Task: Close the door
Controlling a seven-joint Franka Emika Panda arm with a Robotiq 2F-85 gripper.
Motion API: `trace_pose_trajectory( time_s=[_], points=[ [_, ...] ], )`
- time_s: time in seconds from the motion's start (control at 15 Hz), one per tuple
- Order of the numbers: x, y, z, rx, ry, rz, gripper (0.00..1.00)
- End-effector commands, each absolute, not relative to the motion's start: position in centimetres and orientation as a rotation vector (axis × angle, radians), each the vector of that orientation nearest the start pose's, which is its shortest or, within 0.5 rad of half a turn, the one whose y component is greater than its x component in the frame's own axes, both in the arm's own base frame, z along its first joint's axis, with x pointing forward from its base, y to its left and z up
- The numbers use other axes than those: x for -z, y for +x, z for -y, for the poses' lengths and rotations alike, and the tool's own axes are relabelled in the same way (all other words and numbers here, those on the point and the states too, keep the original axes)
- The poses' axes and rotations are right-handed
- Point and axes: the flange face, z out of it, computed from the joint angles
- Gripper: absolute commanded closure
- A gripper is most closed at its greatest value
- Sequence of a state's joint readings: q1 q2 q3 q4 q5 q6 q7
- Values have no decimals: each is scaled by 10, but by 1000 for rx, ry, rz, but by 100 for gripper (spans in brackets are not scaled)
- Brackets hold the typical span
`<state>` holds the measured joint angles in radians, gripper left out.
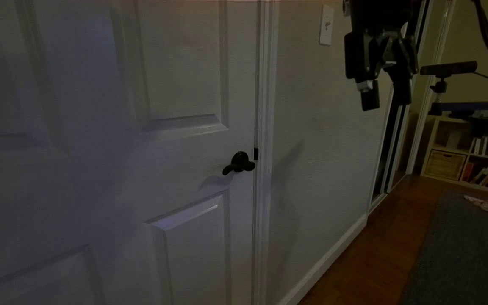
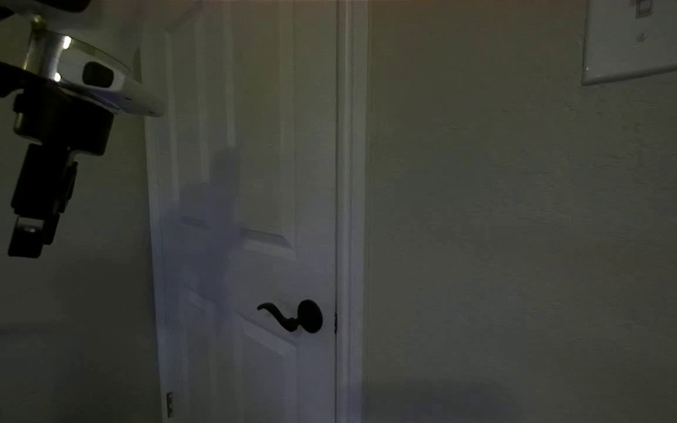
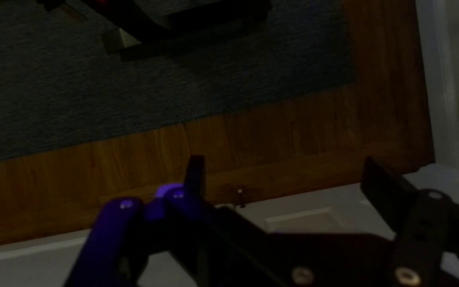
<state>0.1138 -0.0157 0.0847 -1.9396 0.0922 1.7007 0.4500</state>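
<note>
The white panelled door (image 1: 184, 165) fills much of an exterior view and also shows in an exterior view (image 2: 262, 264). Its handle-side edge lies against the white frame, with only a thin dark line between them. I cannot tell whether it is latched. The black lever handle (image 1: 240, 162) also shows in an exterior view (image 2: 300, 317). The lower part of the door (image 3: 305, 221) shows behind the jaws in the wrist view. My gripper (image 1: 387, 96) hangs fingers down, apart from the door and handle; it also shows in an exterior view (image 2: 34, 238). Its fingers (image 3: 285, 171) are apart and empty.
A light switch (image 1: 326, 24) is on the wall beside the door frame (image 1: 267, 169). A small door stop (image 3: 241, 198) sticks out near the floor. A shelf with books (image 1: 447, 165), a camera on a mount (image 1: 447, 69) and a dark rug (image 1: 460, 254) are farther off.
</note>
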Motion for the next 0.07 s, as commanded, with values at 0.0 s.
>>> trace_pose_trajectory(
  time_s=[0.0],
  points=[
    [-472,517,-113,-375,-3078,-424,0]
  ],
)
